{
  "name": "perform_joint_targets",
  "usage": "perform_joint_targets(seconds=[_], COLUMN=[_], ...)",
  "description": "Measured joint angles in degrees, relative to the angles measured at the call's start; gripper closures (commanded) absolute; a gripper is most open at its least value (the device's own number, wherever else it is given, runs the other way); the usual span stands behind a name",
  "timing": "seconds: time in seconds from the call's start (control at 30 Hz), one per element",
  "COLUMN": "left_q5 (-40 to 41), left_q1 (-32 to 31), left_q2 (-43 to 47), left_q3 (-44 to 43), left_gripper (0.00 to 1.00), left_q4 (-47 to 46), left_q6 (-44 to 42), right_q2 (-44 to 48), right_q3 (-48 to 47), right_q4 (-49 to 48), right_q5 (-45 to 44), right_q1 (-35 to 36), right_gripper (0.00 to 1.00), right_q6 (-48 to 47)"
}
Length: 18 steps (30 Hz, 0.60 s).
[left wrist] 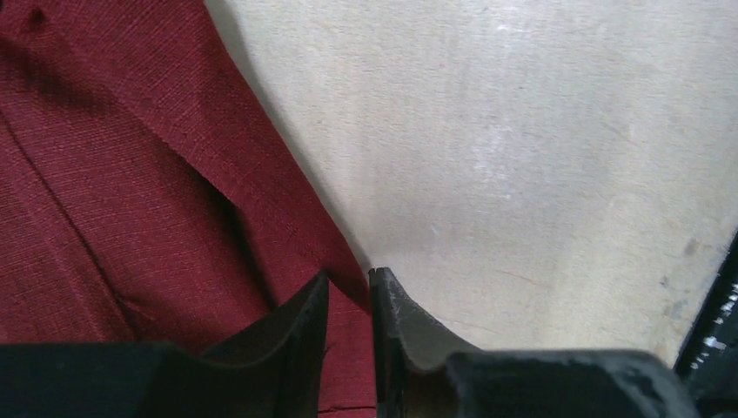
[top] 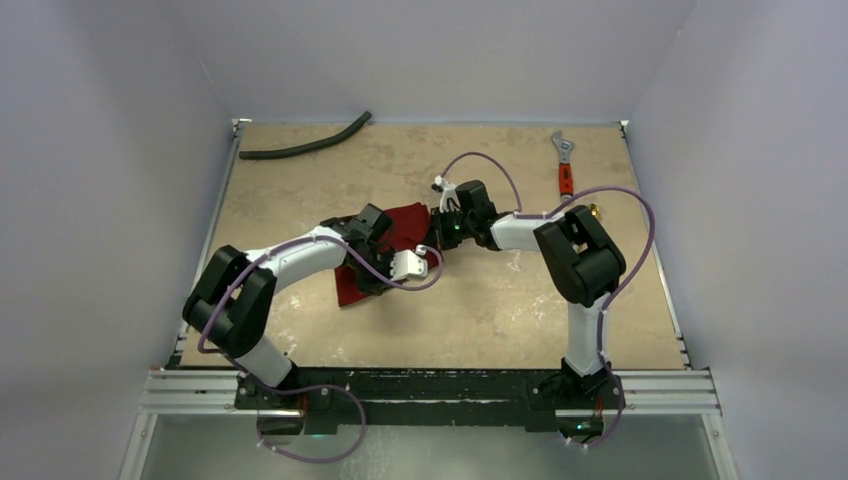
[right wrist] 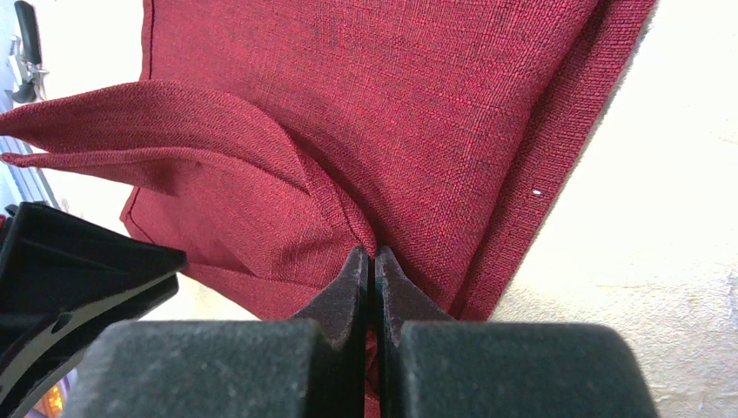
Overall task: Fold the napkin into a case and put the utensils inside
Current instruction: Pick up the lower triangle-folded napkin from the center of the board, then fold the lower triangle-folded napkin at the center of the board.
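Table (top: 500, 300) holds the napkin (top: 408, 222) at its middle, partly folded into flat layers. Right gripper (right wrist: 366, 255): jaws clamped together on a raised flap — you're holding it up so it can fold over the flat layer. Left gripper (left wrist: 348, 279): jaws nearly together, napkin edge between them — reads as a pinch, likely anchoring the cloth against that pull. Wrench (top: 565, 178) and hose (top: 300, 148) lie at the far edge, well apart from it. Utensils: can't make them out.

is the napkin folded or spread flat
Partly folded: napkin layers overlap in both wrist views, and the right end effector pinches a raised flap.
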State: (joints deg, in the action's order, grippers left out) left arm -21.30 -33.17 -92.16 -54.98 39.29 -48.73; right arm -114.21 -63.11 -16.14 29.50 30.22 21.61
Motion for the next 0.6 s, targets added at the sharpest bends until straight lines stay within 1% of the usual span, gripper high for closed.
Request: perform_joint_targets(seconds=[0.03,0.07,0.27,0.6], left_q5=[1.07,1.73,5.31,8.07], left_q1=[-0.31,-0.39,-0.87,-1.86], left_q2=[0.00,0.00,0.02,1.33], left_q3=[0.28,0.44,0.46,-2.14], left_gripper=[0.96,1.00,1.00,1.00], left_q4=[-1.07,-1.62,-4.57,-4.28], left_q6=[0.70,1.42,4.72,7.65], right_q2=[0.00,0.00,0.07,0.83], right_q3=[0.00,0.00,0.02,0.11], right_q4=[0.00,0.02,0.28,0.76], right_q5=[0.00,0.00,0.02,0.04], right_q1=[0.00,0.00,-0.02,-0.02], right_gripper=[1.00,1.00,1.00,1.00], right_q6=[-0.02,-0.04,-0.35,-1.07])
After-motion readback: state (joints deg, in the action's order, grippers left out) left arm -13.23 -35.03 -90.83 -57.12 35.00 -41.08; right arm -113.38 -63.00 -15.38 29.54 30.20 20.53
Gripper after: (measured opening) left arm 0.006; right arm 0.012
